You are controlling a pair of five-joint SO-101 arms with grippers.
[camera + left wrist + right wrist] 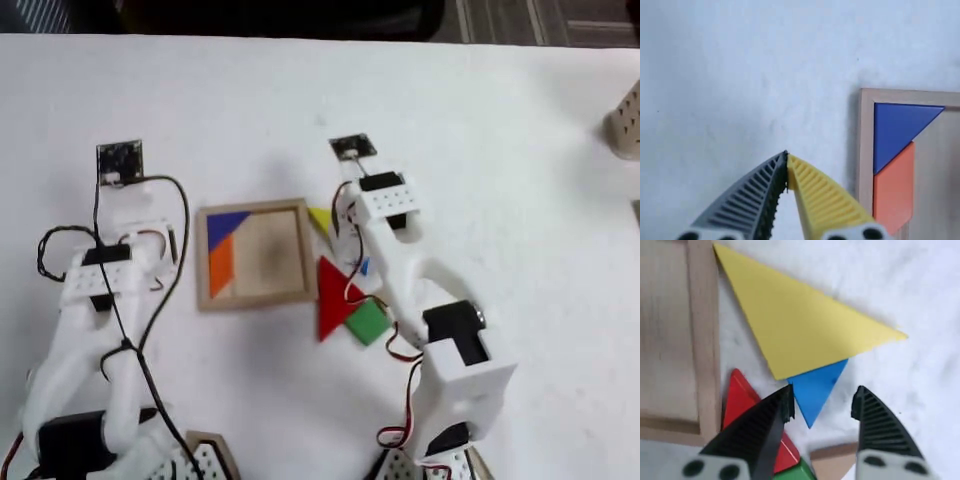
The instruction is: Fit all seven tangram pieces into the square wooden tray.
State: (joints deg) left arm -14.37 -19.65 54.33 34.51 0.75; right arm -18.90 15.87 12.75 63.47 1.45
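- The tray (pixel 252 302) sits on the white table (pixel 500 150) between the two arms, with most of its floor still bare wood.
- Two pieces lie in it against the wall nearest the left arm: a dark blue triangle (pixel 222 227) in a corner and an orange piece (pixel 222 267) touching it.
- The left gripper (pixel 786 156) hangs over bare table just outside that same wall, its grey and yellow fingers pressed tip to tip and gripping nothing.
- On the tray's other side, five pieces lie loose on the table: a yellow triangle (pixel 800 325), a light blue triangle (pixel 815 387), a red triangle (pixel 333 295), a green square (pixel 367 320) and a brown piece.
- The yellow triangle lies just beside the tray's rim; the light blue triangle touches one of its short edges.
- The red triangle lies near the tray's corner, with the green square against it on the side away from the tray.
- The right gripper (pixel 824 402) is poised low over the light blue triangle, its black fingers parted to either side of the triangle's point and holding nothing.
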